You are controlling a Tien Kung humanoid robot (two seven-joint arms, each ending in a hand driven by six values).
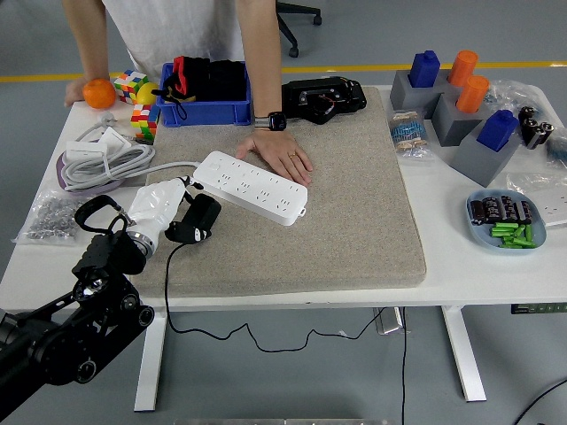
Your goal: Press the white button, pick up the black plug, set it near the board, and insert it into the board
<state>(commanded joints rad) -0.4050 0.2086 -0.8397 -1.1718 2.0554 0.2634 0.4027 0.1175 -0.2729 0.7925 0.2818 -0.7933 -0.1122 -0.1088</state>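
A white power strip (252, 186) lies slanted on the grey mat (354, 204), left of centre. My left hand (168, 212), white with black fingertips, is just off the strip's near-left end with its fingers curled around the black plug (197, 219). The plug sits low over the mat, a little short of the strip. Its black cable (168, 283) drops over the table's front edge. A person's hand (282, 155) rests flat on the mat against the strip's far side. I cannot make out a white button. My right arm is out of view.
Behind my hand lie a coiled white cable (97, 159) and a bag of screws (44, 217). A blue bin (204, 111), puzzle cubes and an orange (98, 93) stand at the back left. Grey blocks (461, 115) and a blue dish (505, 221) are on the right.
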